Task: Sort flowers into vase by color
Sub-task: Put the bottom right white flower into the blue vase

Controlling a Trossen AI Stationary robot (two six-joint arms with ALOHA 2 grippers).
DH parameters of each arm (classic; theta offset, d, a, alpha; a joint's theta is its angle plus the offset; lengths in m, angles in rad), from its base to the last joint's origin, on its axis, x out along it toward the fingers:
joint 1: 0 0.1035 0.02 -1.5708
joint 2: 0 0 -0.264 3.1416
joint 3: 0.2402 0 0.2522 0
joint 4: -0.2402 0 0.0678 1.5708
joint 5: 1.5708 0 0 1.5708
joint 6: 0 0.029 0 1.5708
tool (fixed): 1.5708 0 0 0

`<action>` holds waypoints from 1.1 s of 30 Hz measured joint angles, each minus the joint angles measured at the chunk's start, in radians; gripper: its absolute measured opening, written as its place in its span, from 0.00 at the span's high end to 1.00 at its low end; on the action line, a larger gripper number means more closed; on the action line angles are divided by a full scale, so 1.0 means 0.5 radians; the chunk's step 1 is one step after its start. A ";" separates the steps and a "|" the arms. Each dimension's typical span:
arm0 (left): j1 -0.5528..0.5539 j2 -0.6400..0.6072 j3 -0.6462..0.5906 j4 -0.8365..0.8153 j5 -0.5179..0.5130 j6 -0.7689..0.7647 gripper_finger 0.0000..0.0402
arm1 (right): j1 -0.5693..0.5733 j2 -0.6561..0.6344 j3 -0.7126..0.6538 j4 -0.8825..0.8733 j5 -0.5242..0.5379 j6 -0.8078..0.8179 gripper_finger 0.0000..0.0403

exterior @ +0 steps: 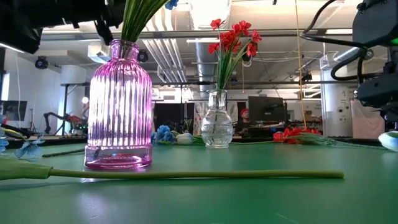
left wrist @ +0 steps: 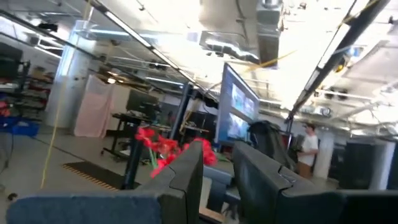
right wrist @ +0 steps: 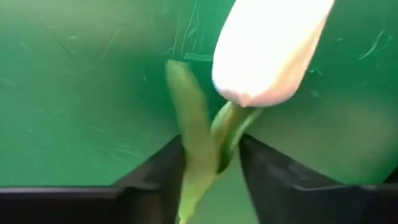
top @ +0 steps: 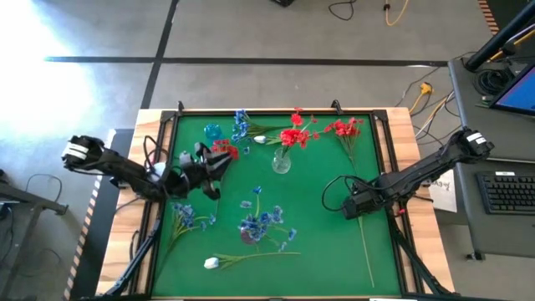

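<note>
Near edge of the mat: a white tulip (top: pixel 211 262) lay on its side on the green mat (top: pixel 318 242), its long stem running toward the middle; in the low view that stem (exterior: pixel 186 175) crossed just in front of the pink ribbed vase (exterior: pixel 119 106).
Pink vase: it stood upright with blue flowers (top: pixel 261 222) in it; loose blue sprays (top: pixel 185 216) lay on the mat to its left.
Right gripper: the right gripper (right wrist: pixel 211 163) sat low over the right half of the mat, its dark fingers (right wrist: pixel 163 167) closing around the stem and leaf just below a white tulip bud (right wrist: pixel 267 50).
That stem: it trailed from the gripper toward the near right corner (top: pixel 366 247).
Left gripper: the left gripper (left wrist: pixel 217 171) hovered over the left part of the mat, holding nothing between part-open fingers.
Middle: a small clear vase (top: pixel 282 160) stood upright with red blooms (top: pixel 292 136) in it.
Far edge: a loose red flower (top: pixel 344 130), another white tulip (top: pixel 260 140), more blue sprays (top: pixel 241 124) and a small teal vase (top: pixel 212 131) lay along the back.
</note>
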 joint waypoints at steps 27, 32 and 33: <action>0.408 -0.342 0.659 -1.628 1.146 -0.337 0.76 | 0.000 -0.156 0.941 0.031 0.555 -1.247 0.96; 0.408 -0.316 0.737 -1.704 1.152 -0.238 0.69 | 0.000 -0.145 1.307 0.143 0.946 -1.929 0.96; 0.408 -0.313 0.740 -1.706 1.159 -0.225 0.67 | -0.001 -0.138 1.370 0.189 1.004 -2.066 0.96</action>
